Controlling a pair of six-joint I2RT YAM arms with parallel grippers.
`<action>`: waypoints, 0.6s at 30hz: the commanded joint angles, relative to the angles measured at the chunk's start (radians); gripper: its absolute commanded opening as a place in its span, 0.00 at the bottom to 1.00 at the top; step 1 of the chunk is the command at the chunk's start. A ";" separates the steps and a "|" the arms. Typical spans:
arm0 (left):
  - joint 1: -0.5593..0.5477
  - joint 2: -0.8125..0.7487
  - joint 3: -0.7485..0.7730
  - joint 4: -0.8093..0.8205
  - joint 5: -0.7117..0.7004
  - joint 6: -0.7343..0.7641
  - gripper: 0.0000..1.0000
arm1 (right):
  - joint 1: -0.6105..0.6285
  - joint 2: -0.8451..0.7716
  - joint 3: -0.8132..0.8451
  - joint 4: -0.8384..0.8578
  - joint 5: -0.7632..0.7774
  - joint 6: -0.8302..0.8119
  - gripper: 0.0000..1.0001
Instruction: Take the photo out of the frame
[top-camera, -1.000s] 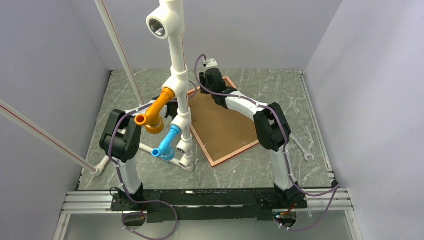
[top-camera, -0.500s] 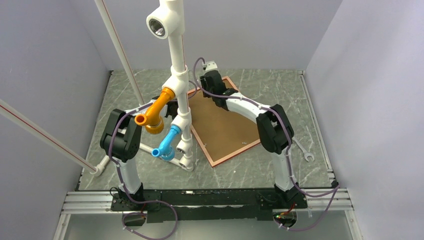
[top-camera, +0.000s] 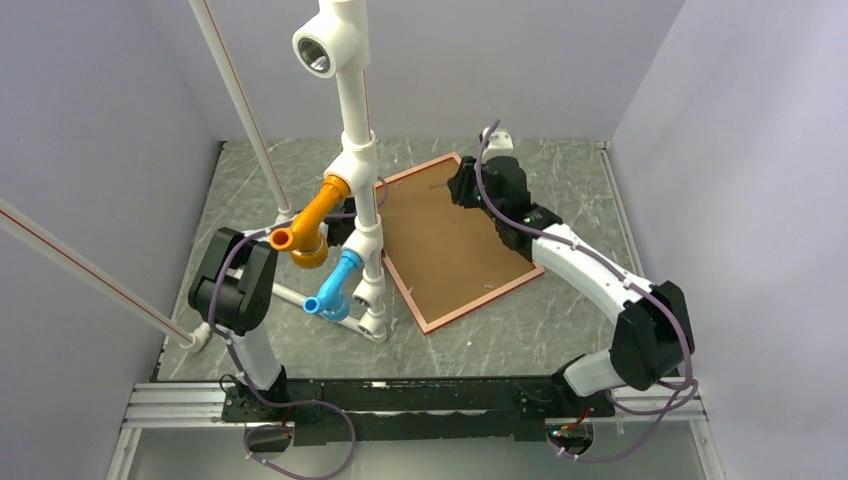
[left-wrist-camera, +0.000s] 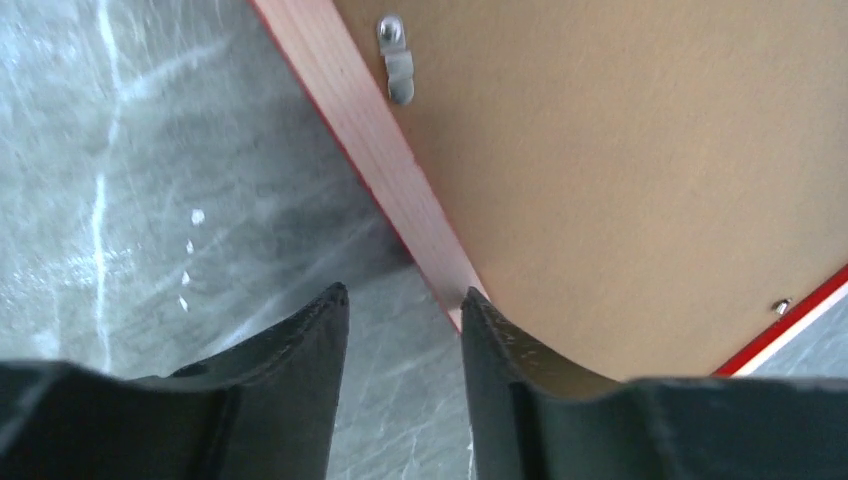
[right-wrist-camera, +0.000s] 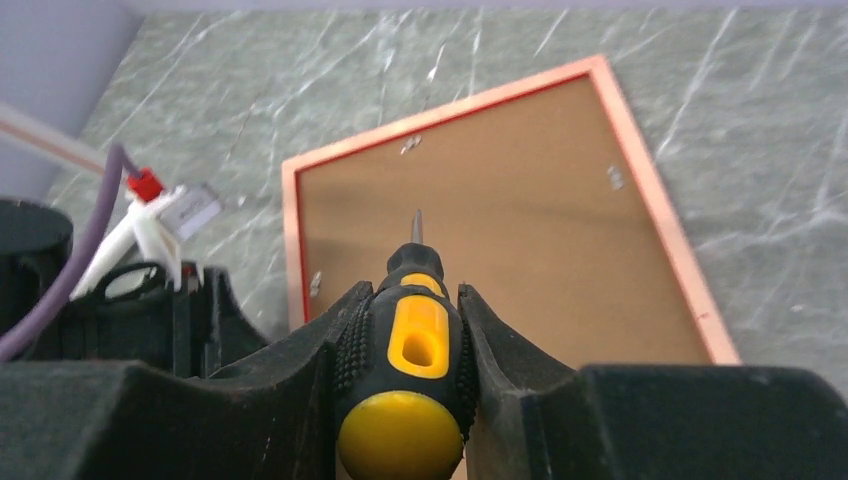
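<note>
You get soft, even light from above in the overhead view: the table looks bright, with only faint shadows under the arms. In your left wrist view a dark shadow lies on the stone beside the frame, and the left gripper is slightly blurred (black, little detail). In the right wrist view the near screwdriver looks soft, its yellow cap shiny.

robot lab test cell. plain pale lilac panel walls box in a grey marble-pattern tabletop. white-and-black left arm and right arm bolted to a slotted aluminium rail at the near edge. tall white plastic pipe rig with orange and blue elbow fittings.
</note>
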 joint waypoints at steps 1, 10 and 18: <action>-0.005 -0.070 -0.033 0.081 0.040 -0.049 0.54 | 0.011 -0.060 -0.119 0.072 -0.131 0.074 0.00; 0.041 -0.057 0.093 -0.037 -0.028 -0.022 0.64 | 0.036 -0.016 -0.181 0.150 -0.258 0.025 0.00; 0.181 0.034 0.163 0.009 0.107 0.041 0.66 | 0.073 0.108 -0.100 0.241 -0.314 -0.008 0.00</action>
